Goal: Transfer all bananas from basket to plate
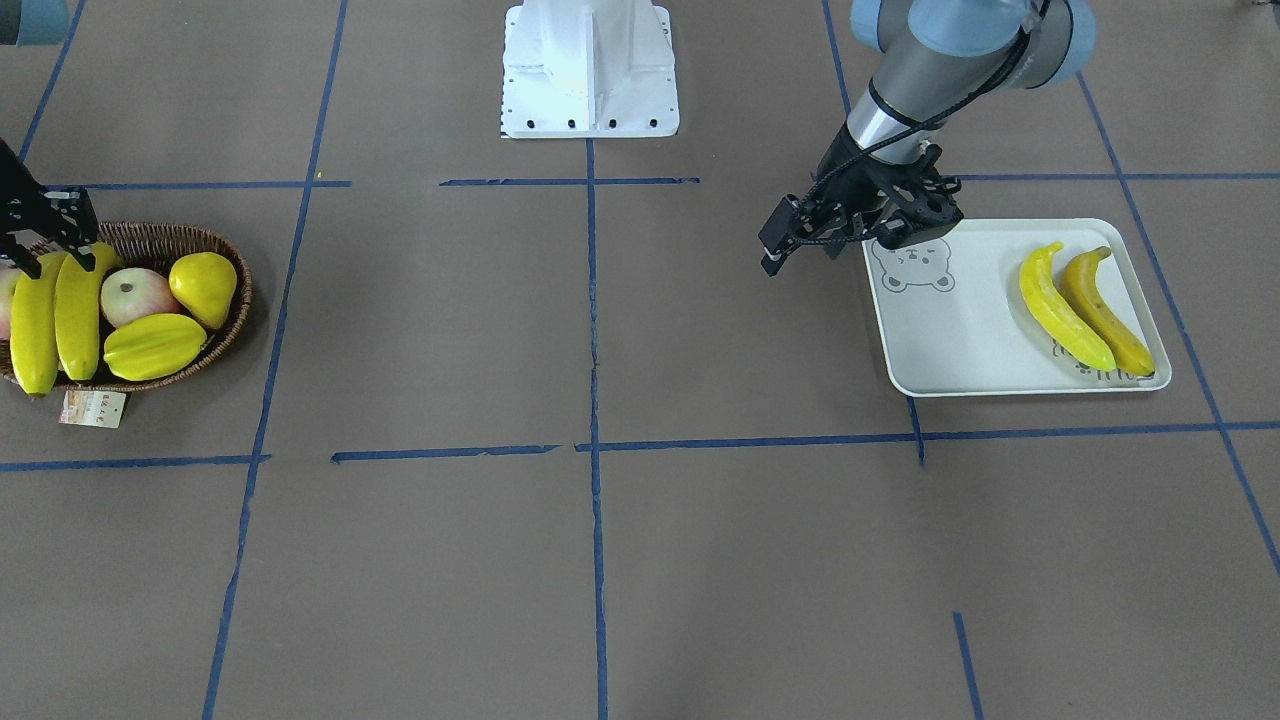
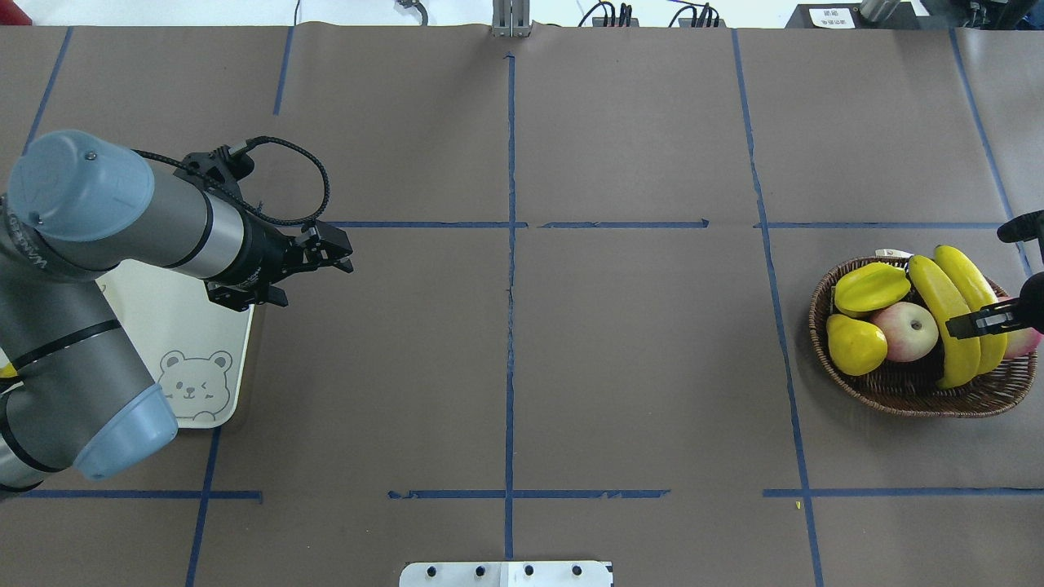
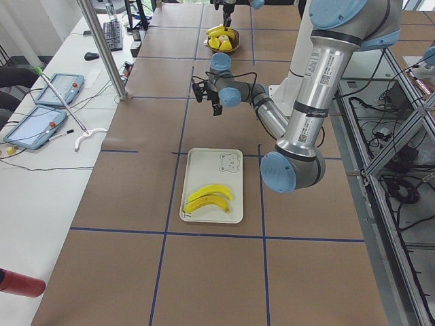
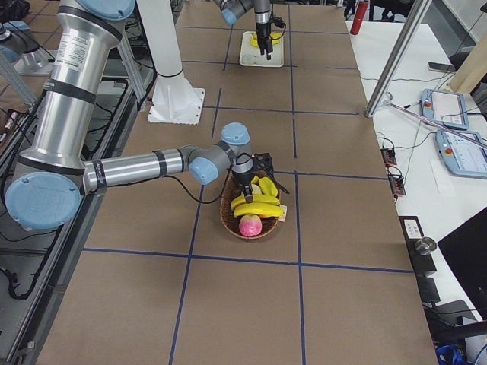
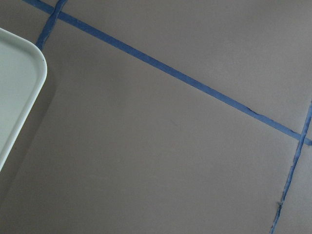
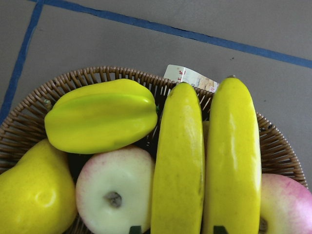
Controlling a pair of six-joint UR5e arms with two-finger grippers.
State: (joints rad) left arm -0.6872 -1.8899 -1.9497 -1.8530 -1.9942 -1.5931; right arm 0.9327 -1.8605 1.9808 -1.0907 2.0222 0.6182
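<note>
Step in hand, as judged: pickup of the third banana.
- Plate [image 1: 960, 340], robot's left: two plate bananas [image 1: 1085, 310] lie side by side at its far-left end.
- Basket [image 1: 170, 235], robot's right: two basket bananas [image 1: 55, 320] lie among other fruit.
- Right gripper [image 1: 58, 266]: fingers spread, straddling one basket banana, not pinching.
- Next move: close.
- Left gripper [image 2: 347, 254]: empty, beside the plate; fingers spread wide.
- Writing: the plate's lettering and the print on the tag [image 1: 93, 408] are too small to read.
</note>
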